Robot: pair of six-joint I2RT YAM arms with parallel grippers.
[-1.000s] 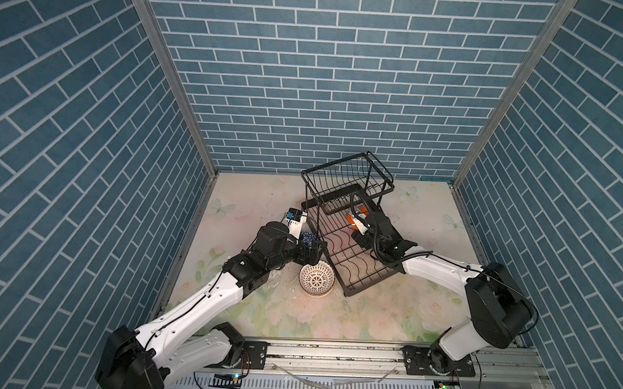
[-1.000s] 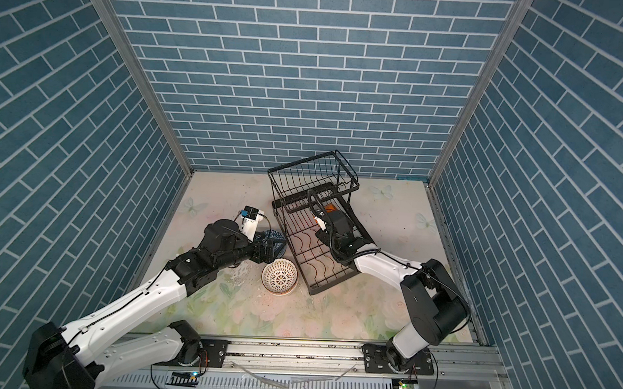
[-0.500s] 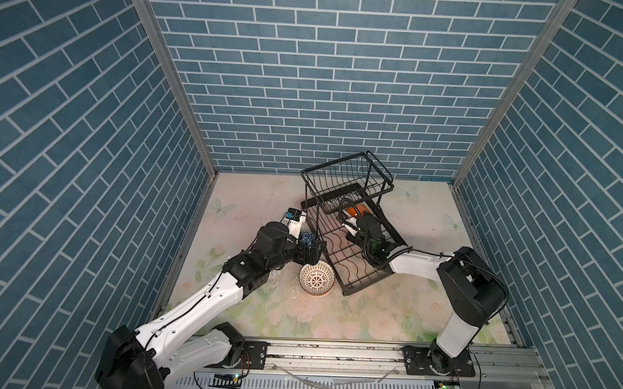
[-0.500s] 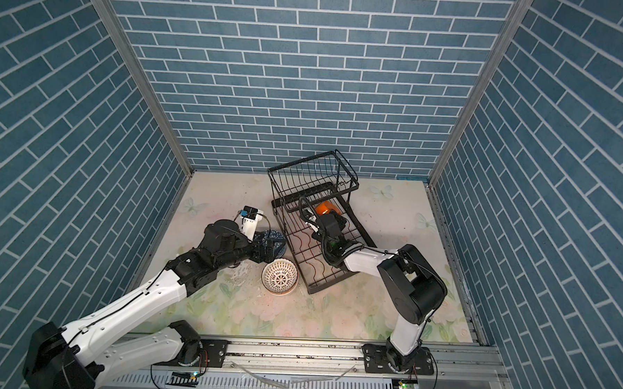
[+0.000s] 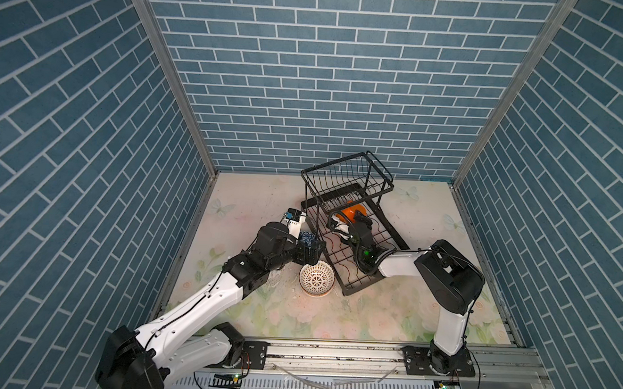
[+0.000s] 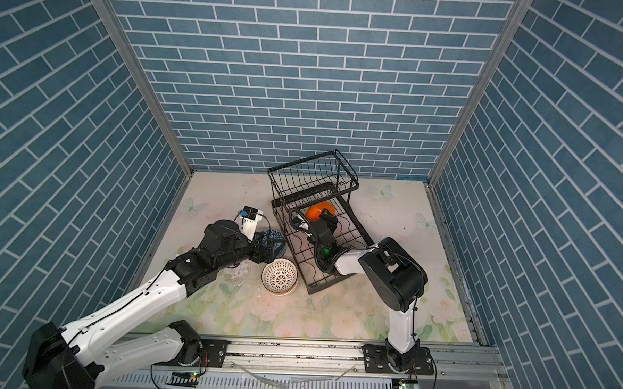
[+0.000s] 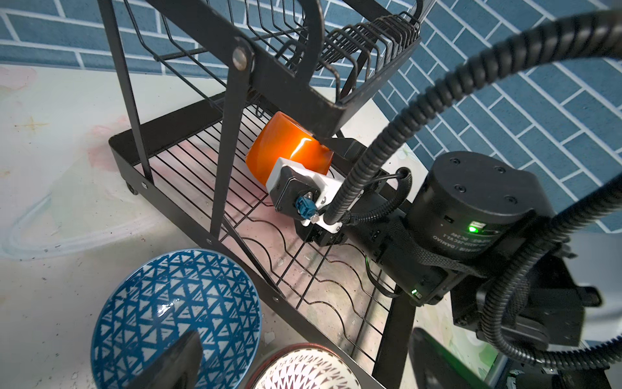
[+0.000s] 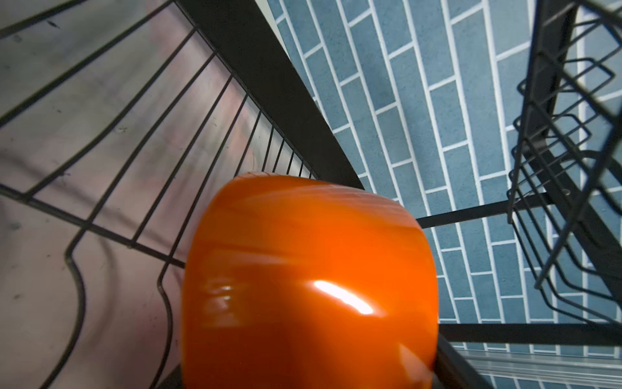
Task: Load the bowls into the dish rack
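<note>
The black wire dish rack [image 5: 364, 284] [image 6: 329, 283] stands at the middle of the floor. My right gripper [image 5: 356, 219] [image 6: 324, 217] reaches along its lower tray and is shut on the plain orange bowl [image 5: 352, 211] [image 6: 318, 211] [image 8: 309, 286]. That bowl is tipped on its side under the raised basket. My left gripper [image 5: 309, 254] [image 6: 268, 253] hangs open just left of the rack. One of its fingers [image 7: 175, 360] is over the blue patterned bowl [image 5: 308, 240] [image 7: 175, 313], which sits on the floor. A white and red patterned bowl [image 5: 317, 278] [image 6: 279, 275] [image 7: 303, 370] lies by the rack's near corner.
Blue brick walls close in the floor on three sides. The rack's side rail [image 7: 175, 205] runs close beside both floor bowls. The right arm's wrist and cable [image 7: 471, 208] lie over the near end of the lower tray.
My right gripper has carried the orange bowl farther back along the lower tray, under the raised basket, and its elbow has swung in left. The left arm has stayed put.
</note>
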